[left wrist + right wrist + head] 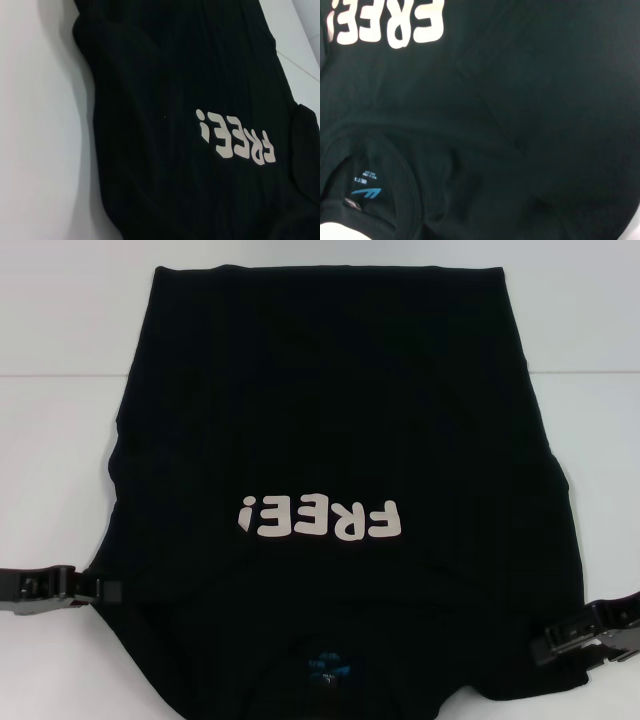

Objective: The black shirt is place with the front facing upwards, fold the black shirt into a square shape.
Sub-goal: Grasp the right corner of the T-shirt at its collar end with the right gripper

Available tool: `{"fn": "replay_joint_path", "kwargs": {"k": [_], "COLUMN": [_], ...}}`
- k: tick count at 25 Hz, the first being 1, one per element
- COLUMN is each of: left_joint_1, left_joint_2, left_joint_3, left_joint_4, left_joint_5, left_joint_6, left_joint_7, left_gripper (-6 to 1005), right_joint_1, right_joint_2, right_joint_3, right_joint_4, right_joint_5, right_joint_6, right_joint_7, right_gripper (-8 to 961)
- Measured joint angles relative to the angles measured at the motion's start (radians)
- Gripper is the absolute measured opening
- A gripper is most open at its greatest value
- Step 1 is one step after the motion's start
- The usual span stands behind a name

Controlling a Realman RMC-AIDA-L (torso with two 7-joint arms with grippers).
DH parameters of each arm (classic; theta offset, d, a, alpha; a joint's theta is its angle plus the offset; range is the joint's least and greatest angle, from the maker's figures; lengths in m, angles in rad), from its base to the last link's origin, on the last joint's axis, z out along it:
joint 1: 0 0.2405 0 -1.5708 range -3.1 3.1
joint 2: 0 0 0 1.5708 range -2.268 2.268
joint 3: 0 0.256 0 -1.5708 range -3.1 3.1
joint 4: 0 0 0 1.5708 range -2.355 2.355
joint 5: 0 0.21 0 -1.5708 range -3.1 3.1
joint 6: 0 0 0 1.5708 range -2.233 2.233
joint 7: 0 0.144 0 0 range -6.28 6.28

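A: The black shirt (330,430) is laid flat on the white desk (60,440), front up, the white "FREE!" lettering (320,518) reading upside down from the head view, collar and blue neck label (330,670) nearest the robot.

B: And the claws?

A: The left claw (100,590) is placed at the shirt's near-left edge, by the shoulder; the right claw (548,642) is set at the near-right edge. Dark fingers against dark cloth, so whether either pair is apart or clamped on fabric cannot be told.

B: Sleeves?

A: They are not seen spread out; the sides appear already turned in, giving a long panel, though that is a judgement.

B: How is the cloth expected to behave?

A: Soft, light and limp, judging by the creases by the collar. It would likely sag and drag when lifted, so it is best pinched at both shoulder corners together, kept taut between the claws, and carried over toward the far hem.

B: Risk?

A: An uneven lift, and the fold is skewed.
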Motion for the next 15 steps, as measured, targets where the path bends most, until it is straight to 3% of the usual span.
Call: {"fn": "replay_joint_path", "kwargs": {"k": [10, 15], "left_joint_1": [-0.006, -0.006], "left_joint_2": [0.0, 0.0], "left_joint_3": [0.0, 0.0], "left_joint_4": [0.0, 0.0], "left_joint_5": [0.0, 0.0], "left_joint_6": [-0.002, -0.006], "left_joint_7": [0.0, 0.0], "left_gripper": [34, 34], "right_joint_1": [0.022, 0.013], "right_joint_2": [0.004, -0.008], "right_joint_3": [0.01, 0.013], "right_joint_4": [0.039, 0.044], "right_joint_5": [0.04, 0.106], "right_joint_6": [0.002, 0.005], "right_joint_7": [-0.008, -0.005], "right_gripper": [856, 855]}}
